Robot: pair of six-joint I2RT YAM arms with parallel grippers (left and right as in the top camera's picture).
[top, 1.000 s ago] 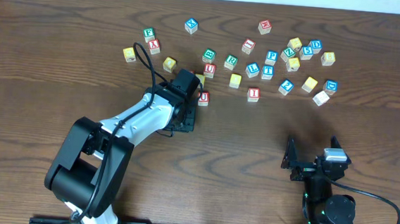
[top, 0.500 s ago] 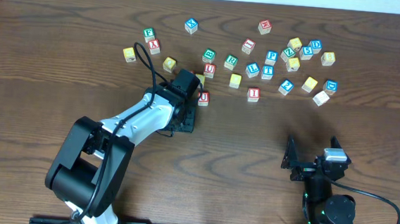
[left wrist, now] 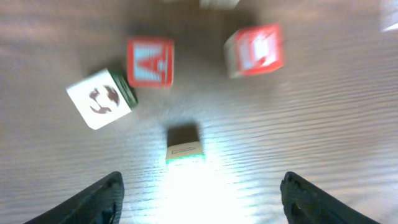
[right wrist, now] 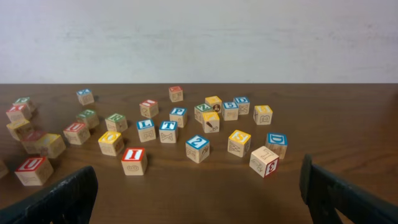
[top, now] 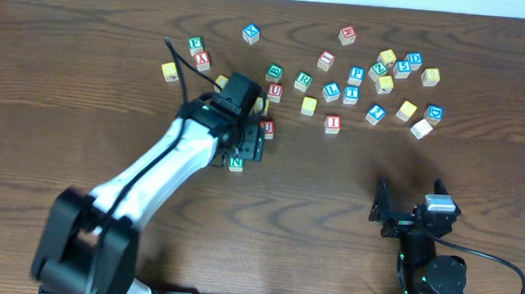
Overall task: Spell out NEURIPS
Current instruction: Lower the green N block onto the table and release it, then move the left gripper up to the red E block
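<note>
Closest to the near edge, toward the right corner, my right gripper (right wrist: 198, 169) sits parked, jaws wide apart and holding nothing.

Farther in, left of the bench's (top: 352, 186) middle, the green N (top: 235, 163) stands alone on bare wood, on the near side of the scatter. My left gripper (left wrist: 202, 179) hangs over it with jaws spread. In the wrist view the cube shows in the gap between my fingers (left wrist: 102, 196) and touches neither, so nothing is clamped. I judge the first letter placed and this step closing, with six cubes left to fetch.

E comes next. Beyond my left gripper, the red U (top: 275, 92) is the closest wanted cube. Green R (top: 302, 79), red I (top: 333, 123) and blue P (top: 356, 75) lie to its right. The red cube (top: 326, 59) nearer the far edge looks like the E, though I can't read it for certain.

The move calls for lifting clear without knocking N or the red J (top: 266, 127) just beside my left gripper. Then I reach over the closer cubes to that E and set it just right of N, leaving room rightward for five more.
</note>
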